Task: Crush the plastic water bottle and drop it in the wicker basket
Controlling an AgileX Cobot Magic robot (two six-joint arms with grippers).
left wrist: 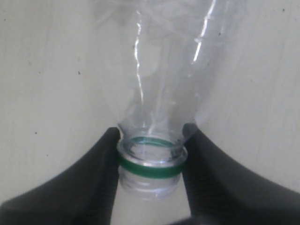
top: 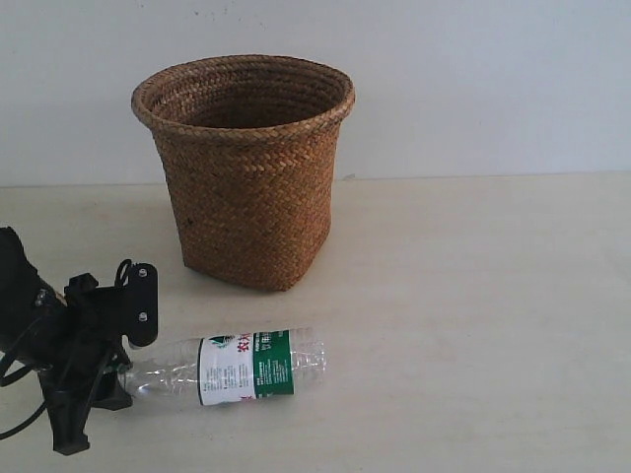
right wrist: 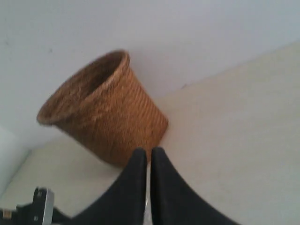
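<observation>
Left gripper [top: 126, 372] is clamped on the bottle [top: 232, 368] right at the neck, out in front of the basket [top: 251, 187] and off to its left side. On the left wrist cam I can see both black fingers [left wrist: 93, 173] squeezing the neck from either side, right at the green ring [left wrist: 150, 169] below the threads. The clear plastic past that looks creased and wrinkly.

Bottle's lying on its side on the table [top: 473, 315], in front of the basket and not touching it. The neck end points out past the basket's left side, where the gripper has it. The bottom end reaches to about level with the basket's right side. A white-and-green label [top: 271, 365] wraps the middle, with the green part toward the bottom end.

Basket is standing upright on the table, mouth up, with the white wall [top: 493, 79] behind it. It's brown weave, with a round flared rim narrowing down to the base. From the exterior cam I only see the inner weave near the rim, not the bottom.

Right gripper [right wrist: 149, 159] I only get on its own wrist cam. It shows two black fingers drawn almost together with just a sliver of gap, so I'd call it closed. The tips aim toward the basket's base, but I can't tell how near they are. Some grey-and-black hardware [right wrist: 40, 211] sits at the edge of that view, too blurry for me to make out.
</observation>
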